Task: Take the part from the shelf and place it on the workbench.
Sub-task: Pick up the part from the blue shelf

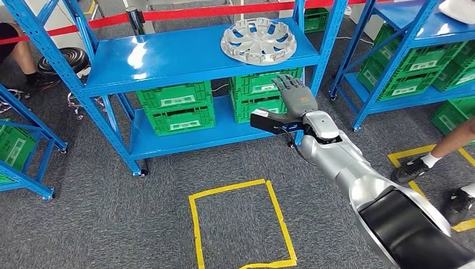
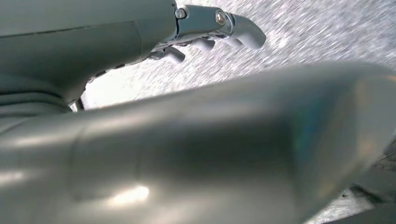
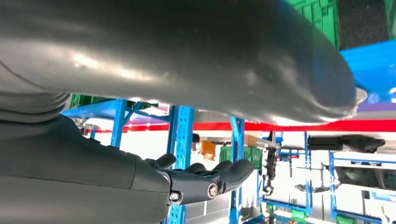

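The part is a round silver wheel cover (image 1: 259, 40) lying flat on the top board of the blue shelf (image 1: 168, 59), near its right end. My right hand (image 1: 294, 95) is raised in front of the shelf, just below the board's front edge and a little right of the wheel cover. Its fingers are spread and it holds nothing. The right wrist view shows the same hand (image 3: 196, 179) with straight fingers and blue shelf posts beyond it. My left hand (image 2: 205, 28) hangs over grey carpet, its fingers loosely bent with nothing in them.
Green crates (image 1: 176, 106) fill the lower board of the shelf. A second blue rack (image 1: 414, 33) with green crates stands to the right, another (image 1: 22, 140) to the left. A yellow tape rectangle (image 1: 227, 188) marks the carpet. A person's shoe (image 1: 411, 168) is at the right.
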Robot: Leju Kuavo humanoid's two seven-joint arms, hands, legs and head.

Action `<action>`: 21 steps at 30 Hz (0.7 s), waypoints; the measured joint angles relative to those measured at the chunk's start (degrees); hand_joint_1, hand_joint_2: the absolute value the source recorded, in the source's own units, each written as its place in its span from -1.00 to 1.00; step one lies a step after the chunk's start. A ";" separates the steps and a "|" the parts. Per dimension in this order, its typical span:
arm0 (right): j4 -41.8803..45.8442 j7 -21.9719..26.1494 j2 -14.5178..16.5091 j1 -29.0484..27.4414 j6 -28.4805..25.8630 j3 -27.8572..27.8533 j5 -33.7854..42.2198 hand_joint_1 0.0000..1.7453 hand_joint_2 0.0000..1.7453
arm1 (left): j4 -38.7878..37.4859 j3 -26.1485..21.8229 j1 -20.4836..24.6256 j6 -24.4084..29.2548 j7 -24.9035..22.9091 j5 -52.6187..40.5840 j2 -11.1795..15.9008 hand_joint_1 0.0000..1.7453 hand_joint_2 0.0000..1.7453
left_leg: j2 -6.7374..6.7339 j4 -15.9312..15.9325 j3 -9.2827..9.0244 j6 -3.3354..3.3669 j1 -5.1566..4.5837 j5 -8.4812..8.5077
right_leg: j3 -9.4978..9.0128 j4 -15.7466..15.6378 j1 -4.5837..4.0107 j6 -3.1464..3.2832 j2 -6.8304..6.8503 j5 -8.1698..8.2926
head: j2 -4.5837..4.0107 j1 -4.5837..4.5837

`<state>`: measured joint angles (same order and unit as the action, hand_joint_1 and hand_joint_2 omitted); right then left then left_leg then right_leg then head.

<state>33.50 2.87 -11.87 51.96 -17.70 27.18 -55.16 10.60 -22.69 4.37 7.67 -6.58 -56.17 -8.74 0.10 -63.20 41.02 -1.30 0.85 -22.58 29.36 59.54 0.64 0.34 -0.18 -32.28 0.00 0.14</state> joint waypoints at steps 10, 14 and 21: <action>-0.08 1.02 -2.28 -0.65 -0.54 -0.46 0.51 -1.00 -1.00 | 0.09 0.00 -0.03 -0.09 0.28 -0.74 -0.20 -1.00 -1.00 | 0.34 3.84 -6.01 2.58 -0.07 -3.92 | 9.71 14.80 0.18 -2.59 0.05 -4.17 | 0.01 0.26; -0.36 1.10 -2.75 -0.93 -0.42 -0.49 0.42 -1.00 -1.00 | 0.08 0.00 -0.29 -0.09 0.35 -0.74 -0.26 -1.00 -1.00 | 0.45 3.87 -9.35 2.04 -0.07 -6.67 | 11.27 7.32 0.26 -2.42 0.20 2.57 | 0.00 0.28; -1.07 1.13 -3.47 -0.12 -0.26 -0.58 0.36 -1.00 -1.00 | 0.13 0.01 -0.14 -0.09 0.45 -0.84 -0.37 -1.00 -1.00 | 0.26 1.42 -11.39 -0.43 -0.27 -8.30 | 7.41 -0.38 -0.07 0.55 0.18 7.36 | 0.01 0.18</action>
<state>32.42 4.00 -15.34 51.85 -17.97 26.60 -54.80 10.73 -22.68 4.23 7.58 -6.13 -57.01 -9.10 0.36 -61.78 29.62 -1.72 0.58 -30.88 36.77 59.15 0.57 0.90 0.00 -24.92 0.01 0.32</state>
